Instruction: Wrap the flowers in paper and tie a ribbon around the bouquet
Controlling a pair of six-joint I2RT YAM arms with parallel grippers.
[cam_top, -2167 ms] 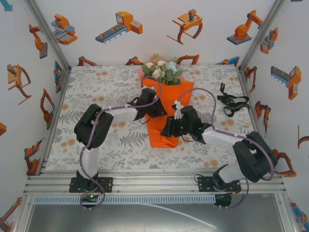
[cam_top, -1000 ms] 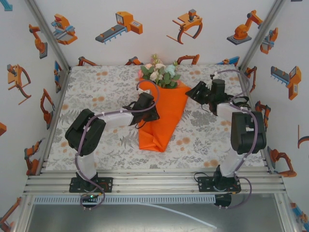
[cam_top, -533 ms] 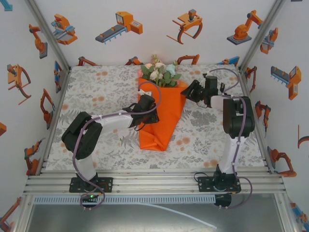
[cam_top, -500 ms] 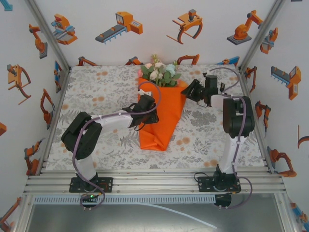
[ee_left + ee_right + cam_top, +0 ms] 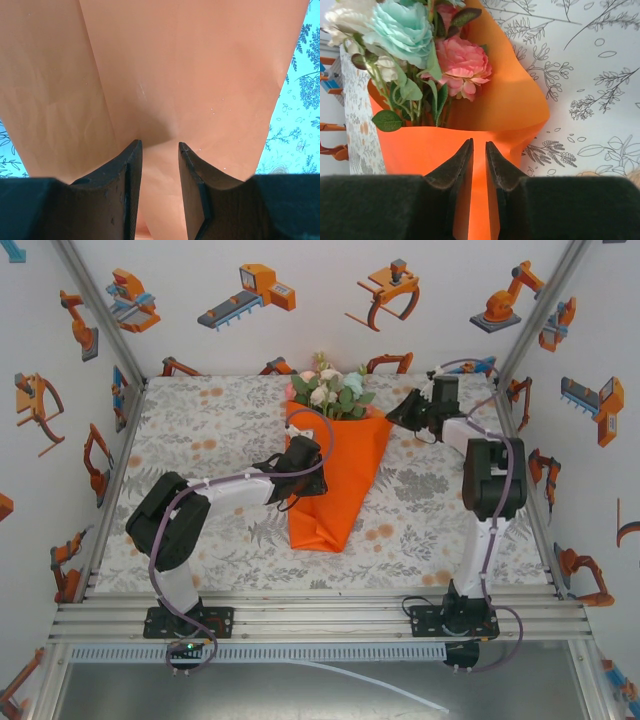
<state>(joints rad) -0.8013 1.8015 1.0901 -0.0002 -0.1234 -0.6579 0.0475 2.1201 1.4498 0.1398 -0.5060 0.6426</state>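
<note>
R arm's swung to the far side; right gripper (image 5: 478,144) now by the paper (image 5: 340,480) cone's top corner, jaws near-together, grip unclear. Left gripper (image 5: 160,145) part-spread over the cone, hold unclear. Flowers (image 5: 335,390) inside. Wrap looks done; next we fetch ribbon.

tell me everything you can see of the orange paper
The paper is a plain bright orange sheet, smooth-looking, wrapped into a cone lying on the table cover, wide mouth toward the far wall, blunt tip toward the arms. The flowers stick out of the mouth, a flap curving behind them. The left claw sits on its left side; the right claw is at its upper right corner, grip unclear.
</note>
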